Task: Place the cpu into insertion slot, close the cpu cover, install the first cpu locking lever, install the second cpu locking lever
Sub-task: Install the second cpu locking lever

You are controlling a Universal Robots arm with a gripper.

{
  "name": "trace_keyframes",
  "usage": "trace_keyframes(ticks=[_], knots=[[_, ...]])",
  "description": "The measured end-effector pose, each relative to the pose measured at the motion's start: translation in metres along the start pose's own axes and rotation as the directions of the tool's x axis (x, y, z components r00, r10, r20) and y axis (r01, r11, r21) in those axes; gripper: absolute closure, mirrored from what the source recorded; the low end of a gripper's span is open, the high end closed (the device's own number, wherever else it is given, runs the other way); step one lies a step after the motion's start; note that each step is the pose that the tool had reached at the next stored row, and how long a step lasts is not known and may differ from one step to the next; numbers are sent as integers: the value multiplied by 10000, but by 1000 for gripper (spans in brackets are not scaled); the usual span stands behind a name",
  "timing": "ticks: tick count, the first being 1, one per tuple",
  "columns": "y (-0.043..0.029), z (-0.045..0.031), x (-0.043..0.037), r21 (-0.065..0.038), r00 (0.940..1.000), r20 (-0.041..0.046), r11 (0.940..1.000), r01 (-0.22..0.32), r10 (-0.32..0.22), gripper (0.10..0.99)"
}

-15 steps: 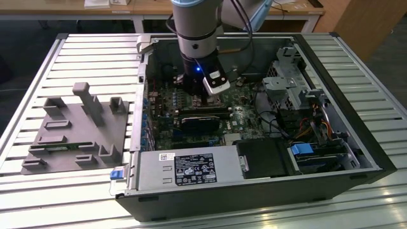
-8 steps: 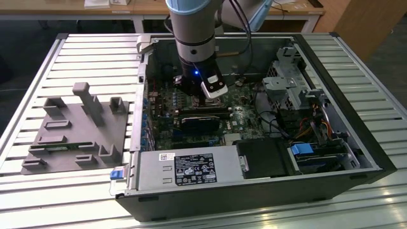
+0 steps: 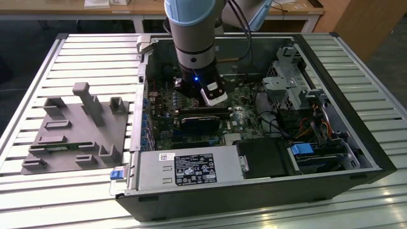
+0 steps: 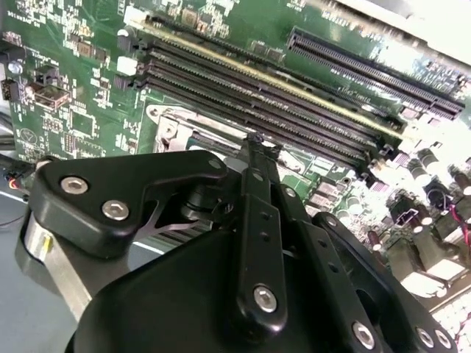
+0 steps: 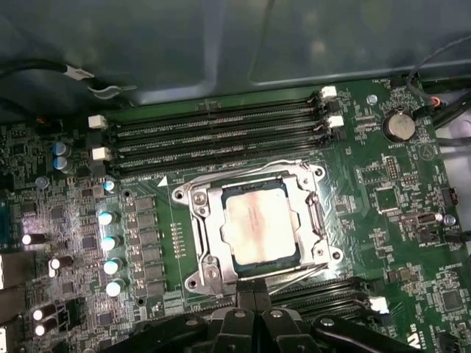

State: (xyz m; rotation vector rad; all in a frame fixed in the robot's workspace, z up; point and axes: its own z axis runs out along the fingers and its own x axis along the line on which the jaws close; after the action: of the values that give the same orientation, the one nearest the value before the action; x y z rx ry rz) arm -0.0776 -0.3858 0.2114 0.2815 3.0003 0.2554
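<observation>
Hovering inside the open case point(image 3: 330, 109), the gripper point(image 3: 213, 95) hangs low over the green board point(image 3: 165, 129), just above the centre of the exterior view. In the first wrist view the cpu point(image 5: 261, 228) already sits in the slot point(image 5: 254, 224) at mid-frame, its pale top facing up, with the silvery cover point(image 5: 213, 243) down around it like a frame. Thin wire levers point(image 5: 283, 163) run along the edges of the socket; whether they are hooked home I cannot tell.

The socket lies straight ahead of the gripper's black links point(image 5: 254, 327), which enter from the lower edge of that view, pointing at the socket's near side. The memory slots point(image 5: 213, 136) run across the frame beyond the socket, parallel to its far edge.

In the second wrist view the gripper body point(image 4: 250, 279) blocks most of the socket; a corner of the cover point(image 4: 165, 125) peeks out at centre left. The fingertips are together. Nothing seems to be held.
</observation>
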Motion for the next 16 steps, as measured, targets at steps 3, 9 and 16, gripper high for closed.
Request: trace_keyframes(ticks=[3, 9, 16], knots=[[-49, 10, 2, -117, 10000, -20, 9999, -16, 15, 980], [-108, 48, 57, -266, 10000, -48, 9996, -33, 31, 980], [-197, 53, 64, -650, 9999, -120, 9978, -88, 80, 980]])
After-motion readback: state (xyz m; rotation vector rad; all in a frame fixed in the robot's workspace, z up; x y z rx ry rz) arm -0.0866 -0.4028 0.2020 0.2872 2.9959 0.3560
